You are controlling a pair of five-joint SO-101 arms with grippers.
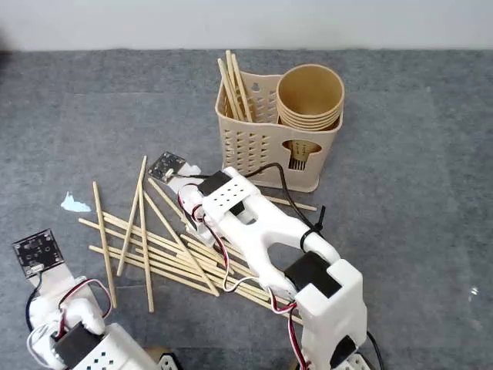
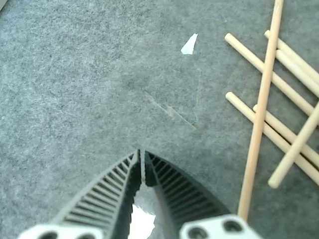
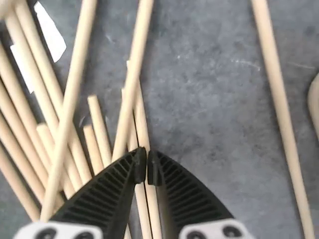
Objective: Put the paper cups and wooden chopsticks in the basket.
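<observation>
From above, a beige slotted plastic basket (image 1: 266, 146) stands on the grey felt-like surface (image 1: 400, 216). A stack of tan paper cups (image 1: 310, 94) sits in one compartment. A few pale wooden chopsticks (image 1: 235, 85) stand upright in the other. More loose chopsticks (image 1: 154, 239) lie criss-crossed on the surface in front of the basket, on its chopstick side. The white right arm (image 1: 254, 223) stretches over this pile toward the basket. The left arm (image 1: 73, 324) sits farther from the basket, beyond the pile and near a small pale scrap (image 1: 75, 203).

In the left wrist view, the left claw (image 2: 143, 167) is pressed together with nothing in it, above bare surface beside the pile's edge.

In the right wrist view, the right claw (image 3: 147, 167) is also pressed together, its tips directly over several loose chopsticks.
</observation>
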